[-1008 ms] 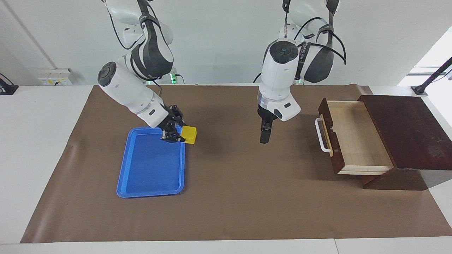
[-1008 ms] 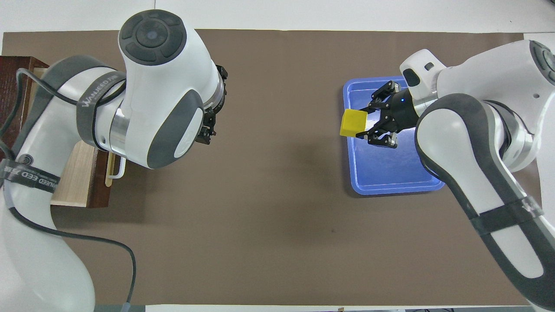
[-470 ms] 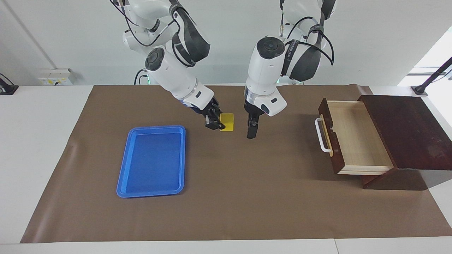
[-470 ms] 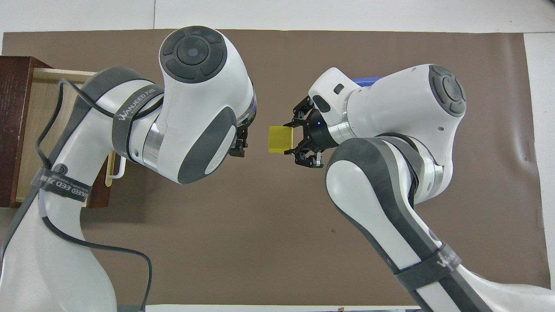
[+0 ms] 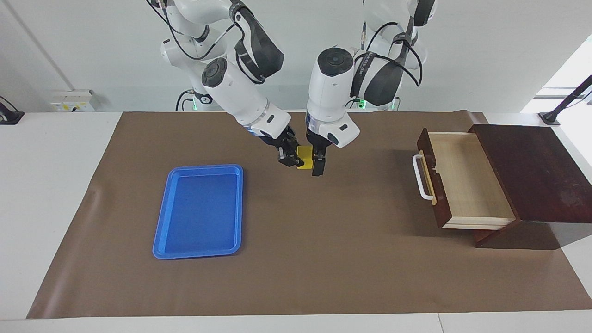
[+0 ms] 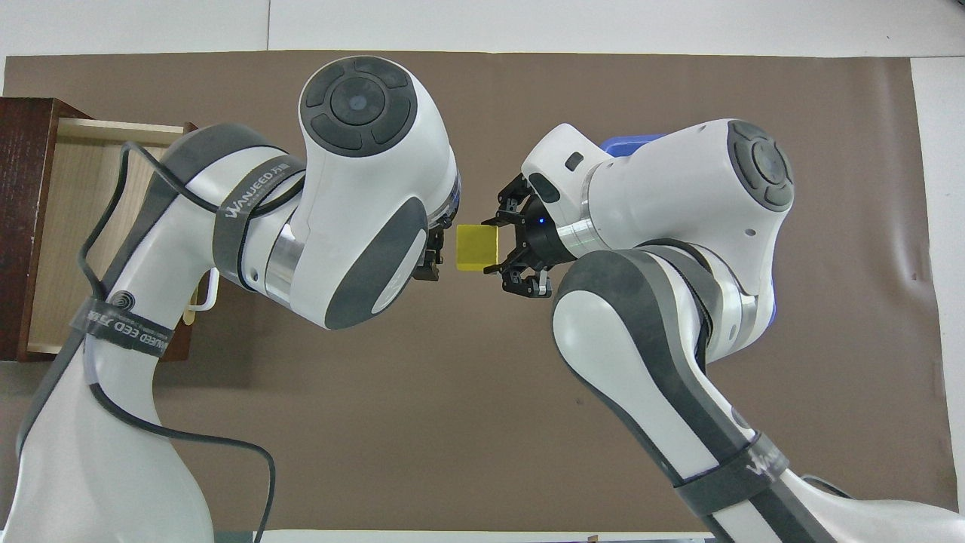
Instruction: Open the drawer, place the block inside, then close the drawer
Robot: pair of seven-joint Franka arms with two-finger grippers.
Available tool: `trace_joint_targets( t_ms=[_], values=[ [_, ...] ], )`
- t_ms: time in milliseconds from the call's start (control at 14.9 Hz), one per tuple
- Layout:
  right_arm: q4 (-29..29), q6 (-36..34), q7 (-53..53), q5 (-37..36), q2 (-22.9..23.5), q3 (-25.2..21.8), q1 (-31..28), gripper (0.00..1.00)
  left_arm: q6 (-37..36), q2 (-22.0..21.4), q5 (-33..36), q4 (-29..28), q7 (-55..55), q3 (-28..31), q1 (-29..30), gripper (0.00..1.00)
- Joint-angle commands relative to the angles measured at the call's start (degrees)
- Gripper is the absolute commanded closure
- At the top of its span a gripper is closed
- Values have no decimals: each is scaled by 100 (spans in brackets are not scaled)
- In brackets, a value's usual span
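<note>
Mid-air over the brown mat, between the blue tray [image 5: 199,212] and the drawer [image 5: 455,178], sits the block [image 6: 476,246], pinched in the right gripper [image 5: 292,158]'s jaws. We read this as a handover. The left gripper [image 5: 317,165] is right against the block's drawer-side face in the facing view; from overhead a sliver of gap shows. We cannot tell if its jaws are spread or pressed together.

To do it well:
- Left jaws should close squarely on the free faces, not the ones the right holds.
- Right lets go only once left has a firm pinch; otherwise the block drops to the tabletop.
- Keep both wrists steady, no twist during transfer.

Drawer is already pulled out toward the left arm's end, pale interior exposed, nothing visible inside. Carry, drop, push shut remain.
</note>
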Motion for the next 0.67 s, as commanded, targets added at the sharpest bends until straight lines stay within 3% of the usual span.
trace_joint_targets(
  t_ms=[0,67,134,202,336,403,470,605],
  values=[
    [-2,104,176,82,-31,-5,50,100,-13,-167,-72,-239,-189,88,-207,0],
    [-2,113,228,82,-31,-5,58,100,22,-176,-72,-266,-224,96,-252,0],
    [-2,113,229,82,-31,-5,59,100,5,-185,-72,-293,-233,96,-252,7],
    [-2,113,229,82,-31,-5,59,100,-12,-185,-72,-302,-233,96,-252,22],
    [7,113,238,82,-31,-5,58,100,-56,-194,-72,-310,-260,105,-252,61],
    [7,113,246,82,-31,-5,59,100,-65,-194,-81,-310,-268,114,-235,86],
    [7,113,246,91,-31,-5,59,100,-56,-194,-90,-302,-260,105,-208,100],
    [7,104,246,82,-31,-5,50,100,-65,-194,-107,-302,-260,114,-173,100]
  ],
)
